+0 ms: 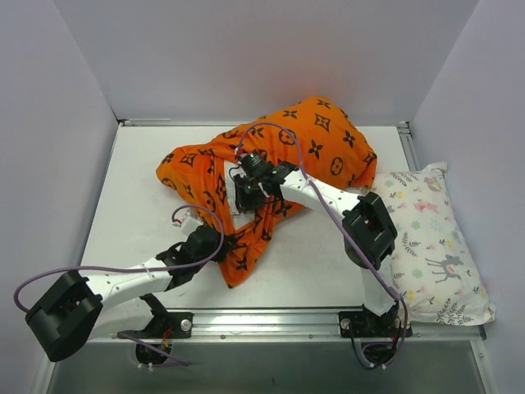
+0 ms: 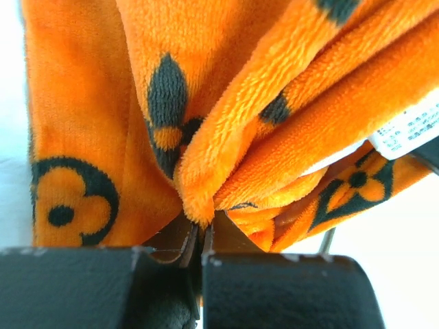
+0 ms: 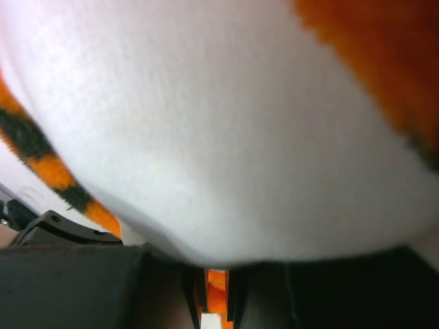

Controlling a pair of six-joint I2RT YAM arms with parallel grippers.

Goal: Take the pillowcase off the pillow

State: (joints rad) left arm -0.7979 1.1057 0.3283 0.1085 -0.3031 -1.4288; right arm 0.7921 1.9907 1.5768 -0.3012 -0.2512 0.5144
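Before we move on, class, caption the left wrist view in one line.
Left gripper pinching a bunched fold of the orange pillowcase, its white care label showing at right.

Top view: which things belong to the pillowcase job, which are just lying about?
Job:
orange pillowcase
white pillow inside it
left gripper, pinching the pillowcase
right gripper, at the pillow

Lying about:
animal-print pillow, far right
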